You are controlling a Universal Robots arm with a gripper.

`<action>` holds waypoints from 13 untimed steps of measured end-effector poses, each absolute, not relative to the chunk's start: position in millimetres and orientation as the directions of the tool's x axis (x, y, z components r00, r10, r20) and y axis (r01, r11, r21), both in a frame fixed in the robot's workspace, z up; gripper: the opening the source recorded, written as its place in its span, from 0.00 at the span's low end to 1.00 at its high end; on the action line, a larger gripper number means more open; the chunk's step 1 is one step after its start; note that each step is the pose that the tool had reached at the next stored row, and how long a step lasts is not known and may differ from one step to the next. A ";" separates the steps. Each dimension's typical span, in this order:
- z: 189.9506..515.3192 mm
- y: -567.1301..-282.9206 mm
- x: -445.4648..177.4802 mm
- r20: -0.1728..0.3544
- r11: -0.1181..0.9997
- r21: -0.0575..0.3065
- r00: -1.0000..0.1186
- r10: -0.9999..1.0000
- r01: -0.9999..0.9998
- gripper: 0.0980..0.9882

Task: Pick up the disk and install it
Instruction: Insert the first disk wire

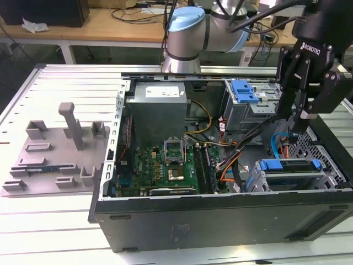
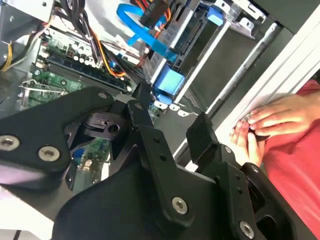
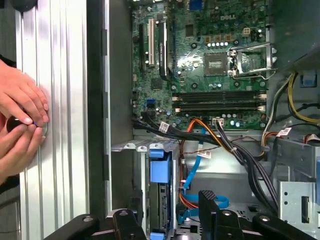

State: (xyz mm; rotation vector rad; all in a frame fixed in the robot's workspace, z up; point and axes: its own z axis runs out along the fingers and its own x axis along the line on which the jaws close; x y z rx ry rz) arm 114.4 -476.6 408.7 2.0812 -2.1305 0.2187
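Observation:
The disk (image 1: 289, 165), framed by its blue carrier, sits in the drive cage at the corner of the open computer case (image 1: 220, 221) on the exterior view's right. Both wrist views show its blue tab (image 3: 160, 165) (image 2: 170, 82). My black gripper (image 1: 296, 117) hangs just above the cage, open, with nothing between its fingers (image 3: 207, 197). In both wrist views the open gripper (image 3: 170, 210) (image 2: 172, 107) straddles the air over the disk without touching it.
A second blue carrier (image 1: 245, 91) sits in the upper bay. Orange and blue cables (image 3: 192, 170) run beside the cage, close to the motherboard (image 1: 165, 165). A person's hands (image 3: 20, 120) rest on the ribbed table beside the case. A grey fixture (image 1: 60, 149) lies at the exterior view's left.

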 end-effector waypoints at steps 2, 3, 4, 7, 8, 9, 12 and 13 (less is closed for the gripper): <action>408.6 -476.3 115.0 0.212 0.036 0.004 -0.034 -0.977 -0.999 0.52; 408.4 -476.3 115.0 0.212 0.046 0.004 -0.044 -0.976 -0.999 0.52; 408.3 -476.3 115.1 0.212 0.056 0.004 -0.054 -0.976 -0.998 0.52; 407.6 -476.3 115.3 0.212 0.102 0.003 -0.099 -0.972 -0.995 0.52; 407.0 -476.2 115.3 0.212 0.117 0.001 -0.114 -0.971 -0.993 0.52; 406.7 -476.0 115.3 0.213 0.123 -0.001 -0.120 -0.970 -0.992 0.52; 406.4 -472.1 115.4 0.238 0.127 -0.012 -0.127 -0.963 -0.992 0.52; 406.4 -467.8 115.4 0.267 0.127 -0.017 -0.127 -0.955 -0.992 0.52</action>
